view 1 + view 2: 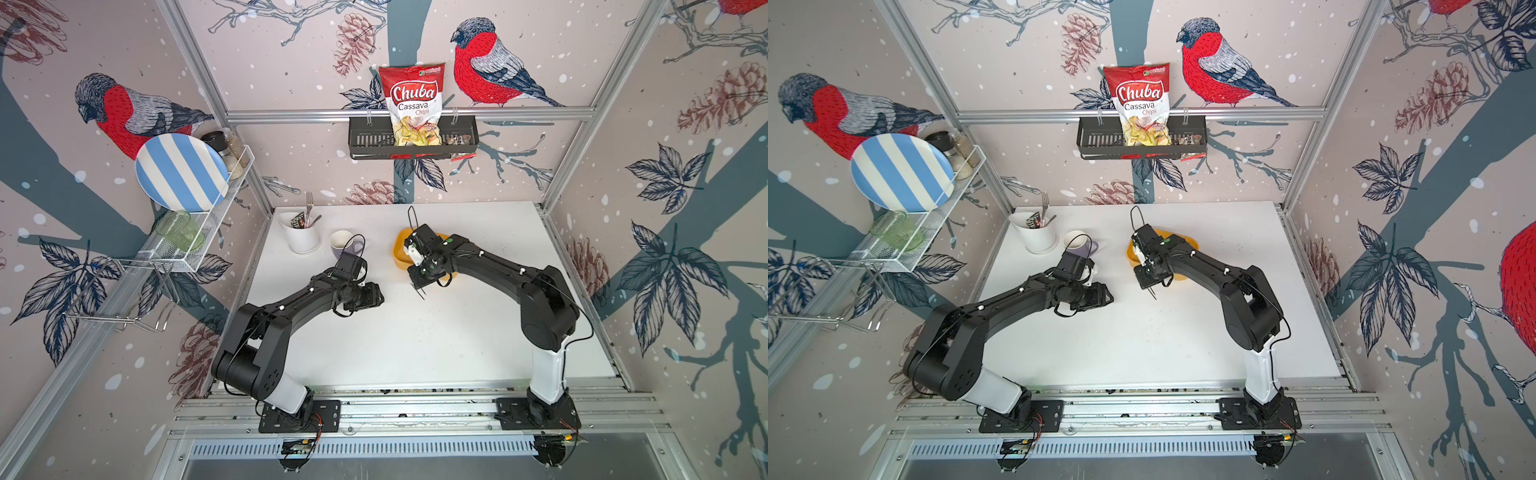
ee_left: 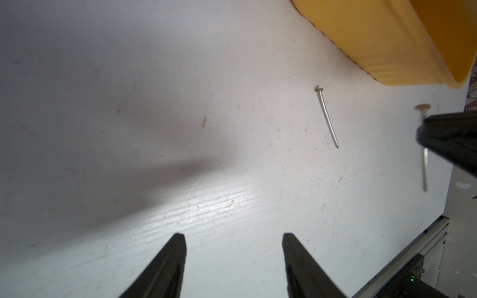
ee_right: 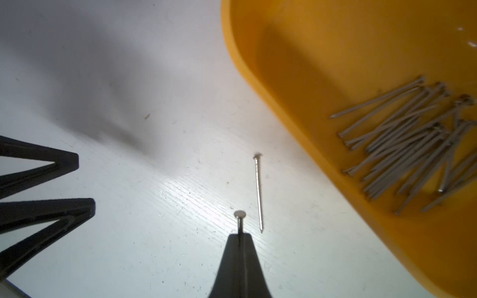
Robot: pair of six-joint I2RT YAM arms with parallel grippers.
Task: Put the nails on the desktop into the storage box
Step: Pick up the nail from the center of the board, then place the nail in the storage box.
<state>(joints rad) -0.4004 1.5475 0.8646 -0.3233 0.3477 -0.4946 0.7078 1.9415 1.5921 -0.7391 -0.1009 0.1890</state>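
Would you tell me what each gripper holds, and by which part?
Right gripper: one nail, pinched on its shank just below the head. Left gripper: open, empty.

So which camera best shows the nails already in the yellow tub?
The right wrist view: it looks into the storage box, nails piled inside. The left wrist view shows only its outer wall; in both top views the right arm hides them.

Shallow yellow plastic storage box (image 1: 400,253): largely under the black right arm (image 1: 490,262) in both top views; cut off at the edge in both wrist views.
Heap of thin grey metal nails (image 3: 413,144) inside: blurred, cut off, uncountable.
Grey nail (image 2: 424,165) in the right gripper (image 3: 240,235): blurred, mid-shank behind black fingers (image 2: 449,136).
Loose nail (image 2: 327,117) on white desktop (image 1: 415,340): too small in top views.
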